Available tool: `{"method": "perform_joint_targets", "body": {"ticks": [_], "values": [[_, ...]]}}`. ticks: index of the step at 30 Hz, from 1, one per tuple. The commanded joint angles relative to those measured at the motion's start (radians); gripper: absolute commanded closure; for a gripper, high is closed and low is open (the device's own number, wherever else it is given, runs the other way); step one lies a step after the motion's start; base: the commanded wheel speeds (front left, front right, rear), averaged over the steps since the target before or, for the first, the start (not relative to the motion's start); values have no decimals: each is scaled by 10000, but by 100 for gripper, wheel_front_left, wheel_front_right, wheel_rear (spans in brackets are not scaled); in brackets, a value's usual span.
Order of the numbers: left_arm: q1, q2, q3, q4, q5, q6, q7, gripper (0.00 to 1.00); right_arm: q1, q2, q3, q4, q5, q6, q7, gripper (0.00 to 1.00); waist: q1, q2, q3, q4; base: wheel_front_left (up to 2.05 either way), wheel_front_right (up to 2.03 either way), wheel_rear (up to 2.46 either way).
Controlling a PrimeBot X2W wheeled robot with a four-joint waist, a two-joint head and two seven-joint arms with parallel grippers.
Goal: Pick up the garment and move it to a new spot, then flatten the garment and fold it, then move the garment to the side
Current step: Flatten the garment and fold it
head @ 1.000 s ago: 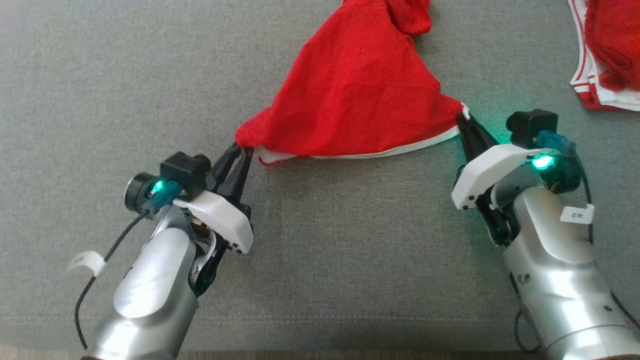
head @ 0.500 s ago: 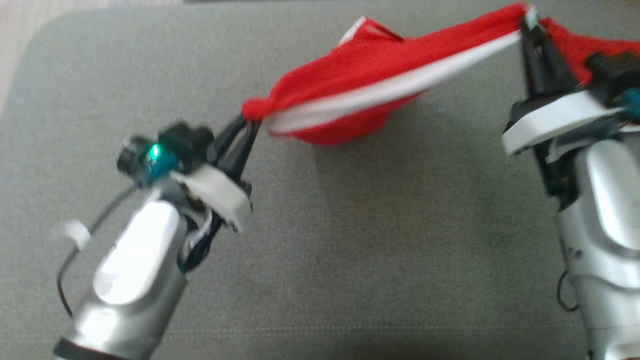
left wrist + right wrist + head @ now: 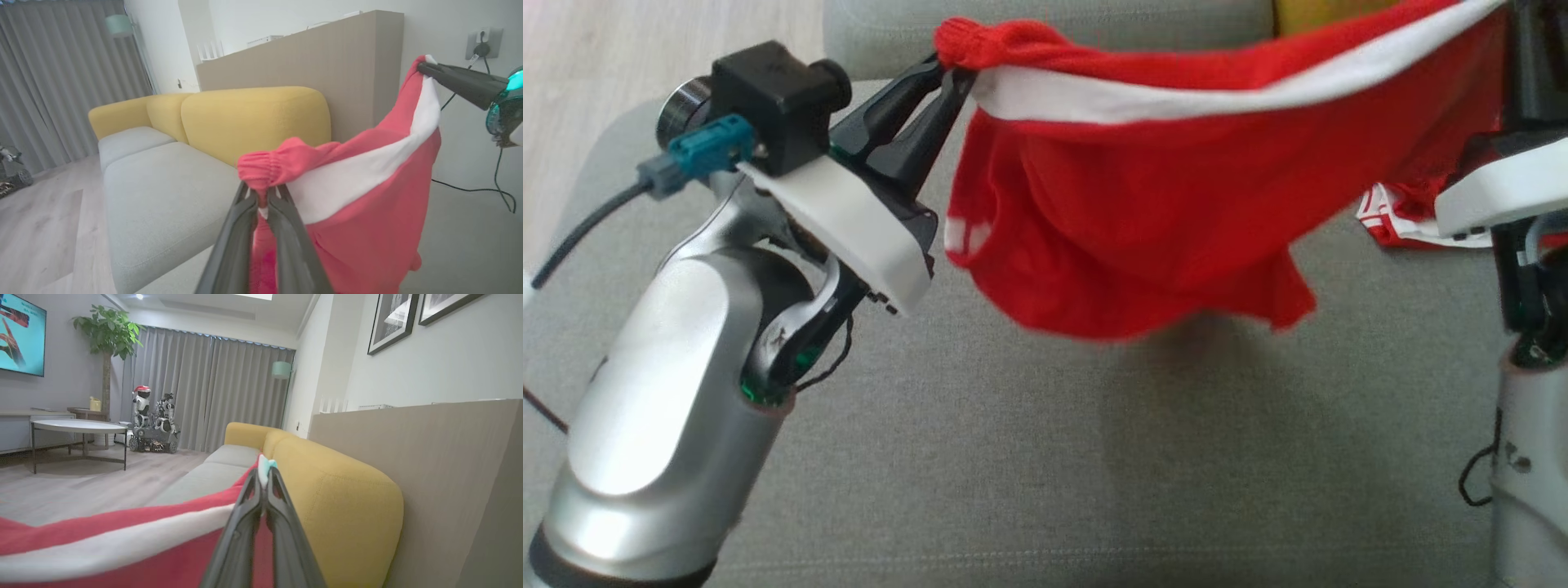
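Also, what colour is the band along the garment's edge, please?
White band on the red garment; head view.

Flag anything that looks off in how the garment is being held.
One end of the red garment is bunched into a wad at the left gripper; the right gripper pinches a flat corner. The body sags in folds between them.

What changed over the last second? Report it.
The left gripper and right gripper lifted the red garment off the grey cushion, where it lay; it now hangs stretched between them. Unchanged: both stay shut on the same ends, and the second garment lies on the cushion.
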Motion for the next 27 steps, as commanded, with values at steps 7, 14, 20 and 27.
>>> {"method": "perform_joint_targets", "body": {"ticks": [7,14,20,27], "values": [[-1752,472,865,114,-739,24,1293,100,-1962,-40,576,-327,386,65,1317,100,1,0,1432,-88,0,0,0],[-4549,707,1292,2227,-401,-97,1064,100,-5462,17,983,2157,916,65,733,100,1,0,3151,-300,0,0,0],[-7162,746,1444,4622,608,-143,-997,100,-8263,290,852,5119,531,65,-1482,100,1,0,4299,-363,0,0,0],[-7495,401,822,7060,1074,-228,-3028,100,-8607,562,975,8183,748,65,-3091,100,1,0,4683,-194,0,0,0]]}}
